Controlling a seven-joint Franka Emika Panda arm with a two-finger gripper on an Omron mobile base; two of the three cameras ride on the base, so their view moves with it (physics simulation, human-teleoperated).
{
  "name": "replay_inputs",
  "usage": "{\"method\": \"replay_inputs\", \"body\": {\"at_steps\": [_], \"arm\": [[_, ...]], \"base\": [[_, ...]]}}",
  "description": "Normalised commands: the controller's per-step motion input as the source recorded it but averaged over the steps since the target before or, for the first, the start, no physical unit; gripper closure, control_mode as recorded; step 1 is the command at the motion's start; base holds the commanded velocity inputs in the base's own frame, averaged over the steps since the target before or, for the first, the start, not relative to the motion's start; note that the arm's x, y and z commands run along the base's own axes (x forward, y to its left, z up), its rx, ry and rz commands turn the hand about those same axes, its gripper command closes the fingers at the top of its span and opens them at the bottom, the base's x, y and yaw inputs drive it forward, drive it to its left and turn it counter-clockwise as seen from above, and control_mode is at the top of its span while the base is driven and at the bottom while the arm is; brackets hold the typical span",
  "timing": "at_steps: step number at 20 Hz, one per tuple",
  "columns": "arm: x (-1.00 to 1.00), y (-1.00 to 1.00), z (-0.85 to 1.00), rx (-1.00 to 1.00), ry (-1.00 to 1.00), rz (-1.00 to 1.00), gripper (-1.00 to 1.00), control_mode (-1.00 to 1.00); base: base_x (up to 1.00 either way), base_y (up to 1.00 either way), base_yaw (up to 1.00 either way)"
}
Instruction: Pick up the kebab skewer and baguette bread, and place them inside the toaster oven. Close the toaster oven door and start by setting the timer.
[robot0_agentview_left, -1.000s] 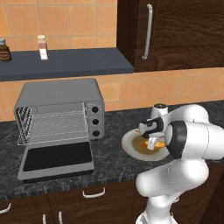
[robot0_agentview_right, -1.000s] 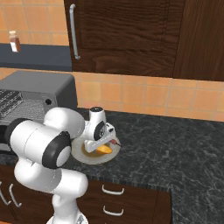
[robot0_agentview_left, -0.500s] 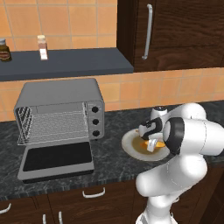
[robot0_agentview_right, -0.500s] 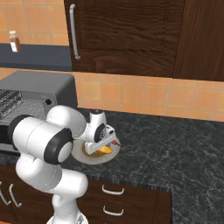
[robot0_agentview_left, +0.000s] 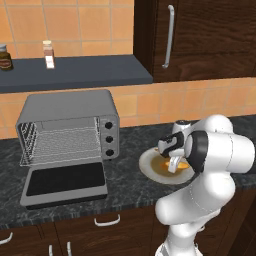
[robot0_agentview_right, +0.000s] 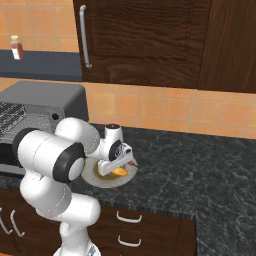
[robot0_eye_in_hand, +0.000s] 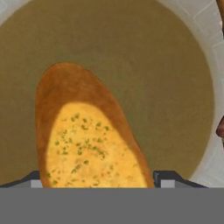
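Hovering low over the plate (robot0_agentview_left: 150, 172) on the dark counter (robot0_agentview_left: 125, 187), right of the oven (robot0_agentview_left: 67, 130), with the gripper (robot0_agentview_left: 173, 167) pointing down onto the bread (robot0_eye_in_hand: 87, 140). Straddling the loaf in the hand view: one dark fingertip (robot0_eye_in_hand: 37, 179) showing at each side of its golden, herb-flecked crust, jaws standing wide and not pressing the crust as far as can be seen, so not gripping anything yet. Resting on the plate's brown centre, the bread, peeking out orange under the gripper (robot0_agentview_right: 116, 169) in the right base view. Lying at the plate's pale rim, the skewer (robot0_eye_in_hand: 220, 127), just a reddish chunk showing at the right edge of the hand view and a thin red tip beside the hand in the right base view. Standing wide open, the oven, its door (robot0_agentview_left: 65, 184) folded flat onto the counter, wire racks bare, three dark knobs (robot0_agentview_left: 109, 138) down the right panel. Sitting on the shelf (robot0_agentview_left: 75, 72) above, two small jars (robot0_agentview_left: 48, 54).
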Motion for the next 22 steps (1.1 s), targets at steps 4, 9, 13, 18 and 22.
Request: {"method": "replay_inputs", "body": {"at_steps": [4, 9, 13, 18, 22], "arm": [[-0.21, 0.00, -0.03, 0.00, 0.00, 0.00, 1.00, -1.00], [-0.29, 0.00, 0.32, 0.00, -0.02, 0.01, 1.00, -1.00], [-0.11, 0.00, 0.85, 0.00, 0.00, 0.00, 1.00, -1.00], [-0.14, 0.03, 0.72, 0.00, 0.00, 0.00, 1.00, -1.00], [-0.53, 0.42, 0.24, 0.00, 0.00, 0.01, 1.00, -1.00]], "base": [[0.00, 0.00, 0.00], [0.00, 0.00, 0.00], [0.00, 0.00, 0.00], [0.00, 0.00, 0.00], [0.00, 0.00, 0.00]]}}
